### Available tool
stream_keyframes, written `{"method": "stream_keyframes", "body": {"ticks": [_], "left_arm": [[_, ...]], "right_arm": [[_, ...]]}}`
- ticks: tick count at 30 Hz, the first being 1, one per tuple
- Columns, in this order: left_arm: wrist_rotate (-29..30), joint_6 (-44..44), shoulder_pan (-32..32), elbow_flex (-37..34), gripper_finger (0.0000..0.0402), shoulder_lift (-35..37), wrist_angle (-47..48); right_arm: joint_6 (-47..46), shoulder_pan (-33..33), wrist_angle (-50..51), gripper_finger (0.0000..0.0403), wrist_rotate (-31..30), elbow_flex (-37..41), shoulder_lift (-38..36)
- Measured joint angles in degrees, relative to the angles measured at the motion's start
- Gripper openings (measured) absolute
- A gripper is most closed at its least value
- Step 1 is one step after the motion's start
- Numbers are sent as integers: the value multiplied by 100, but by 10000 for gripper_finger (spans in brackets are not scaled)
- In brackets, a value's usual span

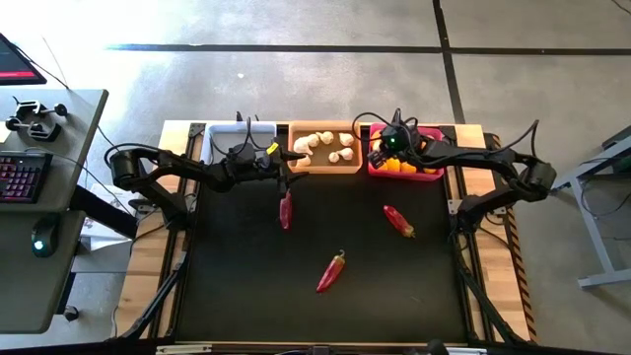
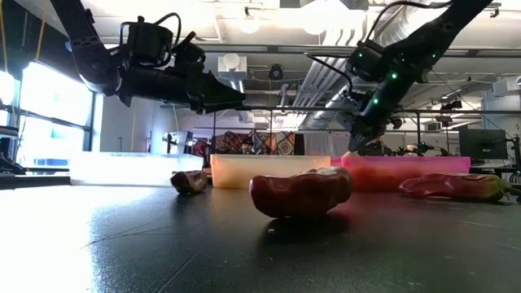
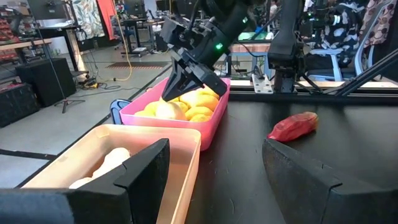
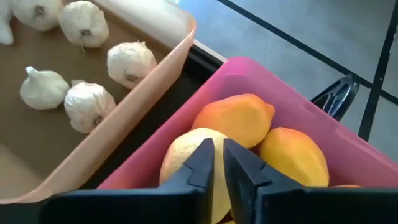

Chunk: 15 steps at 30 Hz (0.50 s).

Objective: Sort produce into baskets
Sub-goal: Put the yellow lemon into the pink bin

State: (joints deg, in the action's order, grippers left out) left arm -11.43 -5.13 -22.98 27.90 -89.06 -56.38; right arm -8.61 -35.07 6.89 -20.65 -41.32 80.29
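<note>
Three bins stand along the table's far edge: a white one (image 1: 240,138), an orange one (image 1: 325,148) holding garlic bulbs (image 4: 87,102), and a pink one (image 1: 406,163) holding lemons (image 4: 239,118). Three dark red chili peppers lie on the black mat: one left of centre (image 1: 286,209), one on the right (image 1: 398,220), one nearer the front (image 1: 331,271). My left gripper (image 1: 287,166) is open and empty, held above the mat by the orange bin's near left corner. My right gripper (image 4: 217,155) is shut and points down into the pink bin's left end, over a lemon (image 4: 180,155). My right gripper's shut fingertips (image 4: 205,152) come from above at a lemon at the pink bin's left end. I cannot tell whether they touch it. The lemon lies among the others in the bin.
The mat (image 1: 237,276) is bare between the peppers and along its left and front parts. A desk with a keyboard and mouse (image 1: 30,177) stands left of the table. The room behind holds stands, cables and frames.
</note>
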Motion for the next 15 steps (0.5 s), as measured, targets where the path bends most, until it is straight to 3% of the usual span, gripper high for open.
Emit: {"method": "stream_keyframes", "body": {"ticks": [3,9,15], "left_arm": [[1,0,0,0,241,0,0],[1,1,-1,0,241,0,1],[1,2,-2,1,241,0,0]], "right_arm": [[-15,-6,-74,33,-6,56,6],[-17,-66,-126,4,21,89,97],[9,-146,-241,6,110,91,348]]}}
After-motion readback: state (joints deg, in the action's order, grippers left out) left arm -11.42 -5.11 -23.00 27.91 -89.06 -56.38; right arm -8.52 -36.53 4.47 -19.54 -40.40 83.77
